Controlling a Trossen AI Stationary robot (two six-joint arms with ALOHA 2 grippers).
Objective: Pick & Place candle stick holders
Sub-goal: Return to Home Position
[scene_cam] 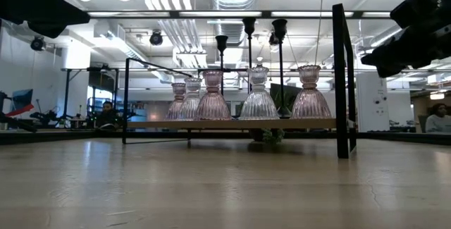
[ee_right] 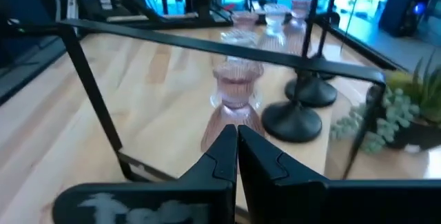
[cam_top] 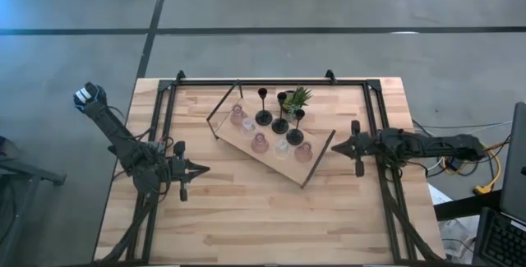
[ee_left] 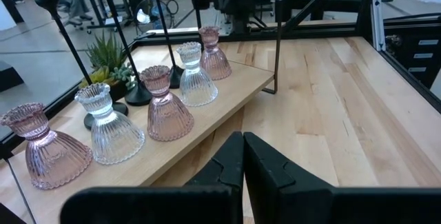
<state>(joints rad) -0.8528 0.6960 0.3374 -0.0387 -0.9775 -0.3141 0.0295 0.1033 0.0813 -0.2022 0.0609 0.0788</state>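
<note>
Right gripper (cam_top: 339, 145) shut, empty, just off shelf (cam_top: 273, 160) right end: back straight out, clear of cups (cam_top: 259, 142). Left gripper (cam_top: 197, 169) shut, empty, toward desk (cam_top: 246, 226) left edge: lift home.

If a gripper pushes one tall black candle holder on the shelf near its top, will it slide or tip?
Probably tip: the black holder has a long thin stem over a small round base. It stands close to the pink glass holder, so falling might knock that.
</note>
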